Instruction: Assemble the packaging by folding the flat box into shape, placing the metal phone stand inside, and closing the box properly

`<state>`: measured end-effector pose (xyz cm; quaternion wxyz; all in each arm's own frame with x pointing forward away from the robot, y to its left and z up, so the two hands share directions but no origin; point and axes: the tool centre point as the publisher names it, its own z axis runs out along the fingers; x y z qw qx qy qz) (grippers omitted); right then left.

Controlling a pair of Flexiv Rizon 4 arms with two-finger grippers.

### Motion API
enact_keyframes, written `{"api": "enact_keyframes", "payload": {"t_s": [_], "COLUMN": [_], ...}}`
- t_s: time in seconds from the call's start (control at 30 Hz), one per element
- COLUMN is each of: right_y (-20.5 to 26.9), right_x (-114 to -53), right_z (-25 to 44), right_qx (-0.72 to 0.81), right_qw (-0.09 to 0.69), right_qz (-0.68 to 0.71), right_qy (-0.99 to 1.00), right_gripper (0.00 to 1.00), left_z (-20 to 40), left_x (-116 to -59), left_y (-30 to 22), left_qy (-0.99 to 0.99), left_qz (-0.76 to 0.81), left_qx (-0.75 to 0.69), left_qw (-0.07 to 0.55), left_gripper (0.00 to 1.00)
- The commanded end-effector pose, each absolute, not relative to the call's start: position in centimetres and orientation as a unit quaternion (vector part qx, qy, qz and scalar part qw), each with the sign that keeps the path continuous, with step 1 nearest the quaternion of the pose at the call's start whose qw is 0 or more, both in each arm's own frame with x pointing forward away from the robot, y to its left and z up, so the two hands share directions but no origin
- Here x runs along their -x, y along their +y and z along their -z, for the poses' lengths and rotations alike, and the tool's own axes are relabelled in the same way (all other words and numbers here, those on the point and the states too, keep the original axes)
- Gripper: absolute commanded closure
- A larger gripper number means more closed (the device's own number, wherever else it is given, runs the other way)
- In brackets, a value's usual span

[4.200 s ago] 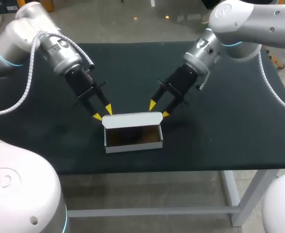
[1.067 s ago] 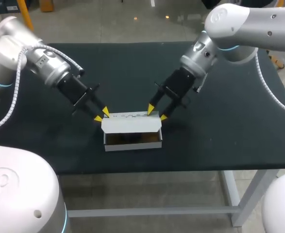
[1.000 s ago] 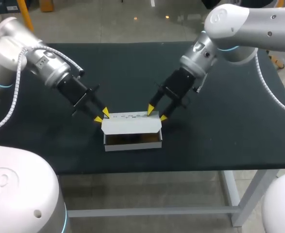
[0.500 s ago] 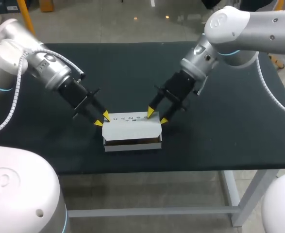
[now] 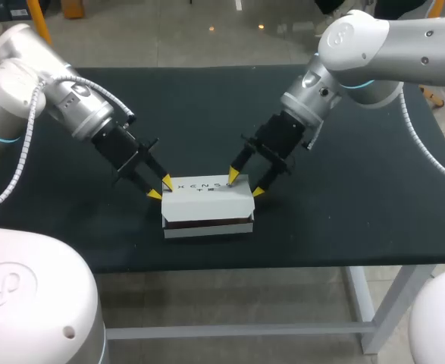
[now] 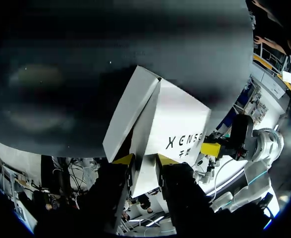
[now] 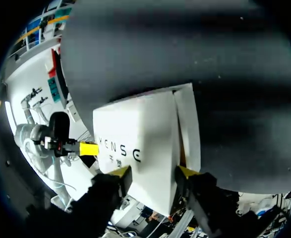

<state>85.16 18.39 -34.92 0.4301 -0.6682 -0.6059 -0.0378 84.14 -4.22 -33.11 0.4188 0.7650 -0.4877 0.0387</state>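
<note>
One white box [image 5: 207, 230] sits near the front middle of a black table [image 5: 358, 220]. Its lid [image 5: 207, 197] is lowered almost flat, with a dark slit showing under the front edge. Two grippers meet its far corners. The left gripper [image 5: 161, 187] straddles the lid's left end and the right gripper [image 5: 246, 183] its right end, both with fingers spread apart, not clamped.

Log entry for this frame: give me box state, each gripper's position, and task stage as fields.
box: white cardboard box on the dark table, lid folded down, thin dark gap along front
left gripper: at the box's left rear corner
right gripper: at its right rear corner
contents: hidden by the lid
stage: lid not yet fully shut
</note>
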Motion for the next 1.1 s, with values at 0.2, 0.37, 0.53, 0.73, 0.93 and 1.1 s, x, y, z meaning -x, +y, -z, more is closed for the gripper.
{"api": "enact_keyframes", "payload": {"t_s": [0.2,0.37,0.53,0.73,0.93,1.1], "right_y": [18.4,18.3,18.3,18.5,18.6,18.5], "right_x": [-85.2,-85.3,-85.3,-85.2,-85.2,-85.2], "right_z": [35.1,35.3,35.3,35.4,35.4,35.4], "right_qx": [0.663,0.663,0.662,0.66,0.66,0.661], "right_qw": [0.425,0.425,0.418,0.415,0.409,0.407], "right_qz": [0.041,0.041,0.042,0.043,0.045,0.047], "right_qy": [-0.615,-0.615,-0.62,-0.624,-0.629,-0.629], "right_gripper": [0.38,0.38,0.38,0.38,0.38,0.4], "left_z": [32.8,32.7,32.6,32.2,31.5,31.0], "left_x": [-83.9,-84.1,-84.3,-84.4,-84.3,-84.2], "left_y": [-4.1,-3.7,-3.4,-2.8,-2.1,-1.7], "left_qy": [-0.491,-0.491,-0.493,-0.495,-0.498,-0.503], "left_qz": [-0.046,-0.05,-0.051,-0.057,-0.066,-0.071], "left_qx": [-0.77,-0.772,-0.773,-0.775,-0.777,-0.778], "left_qw": [0.405,0.401,0.396,0.388,0.379,0.37], "left_gripper": [0.68,0.64,0.61,0.58,0.57,0.55]}}
